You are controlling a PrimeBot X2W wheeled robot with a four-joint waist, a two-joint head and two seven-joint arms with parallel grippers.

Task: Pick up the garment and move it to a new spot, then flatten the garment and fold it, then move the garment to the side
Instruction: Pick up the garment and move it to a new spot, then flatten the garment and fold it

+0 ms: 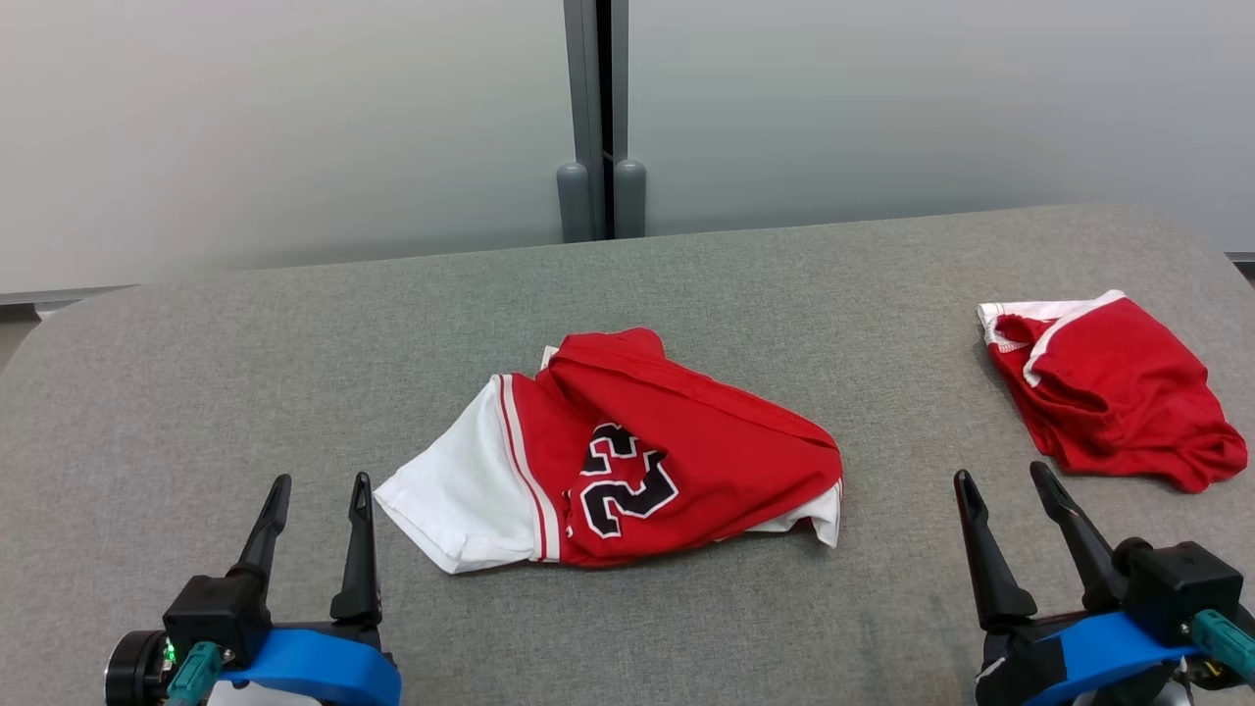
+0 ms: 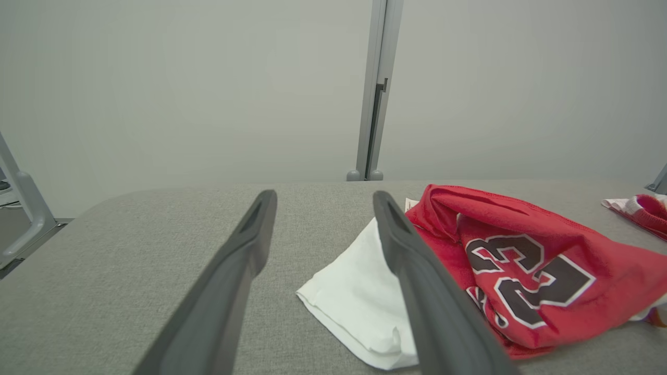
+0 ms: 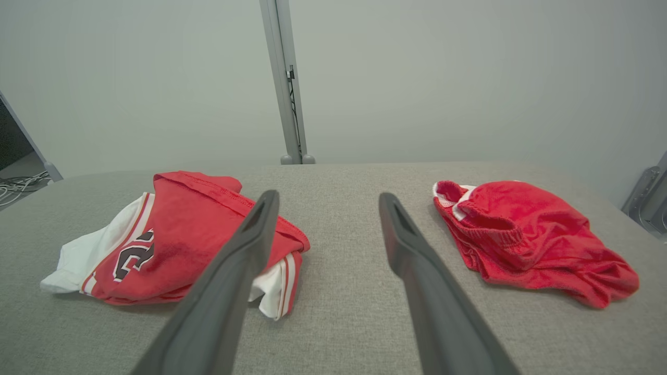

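Left claw [image 1: 323, 480], right claw [image 1: 1001, 473]: lower corners, both open, empty. Jersey [image 1: 627, 461]: crumpled, centre frame on bench [image 1: 196, 373]. Pick-up seemingly not begun; next move calls for reaching its edges.

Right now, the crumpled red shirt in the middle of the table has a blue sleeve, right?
No. The sleeve is white, not blue, as the head view shows. The red shirt does lie crumpled in the middle of the table.
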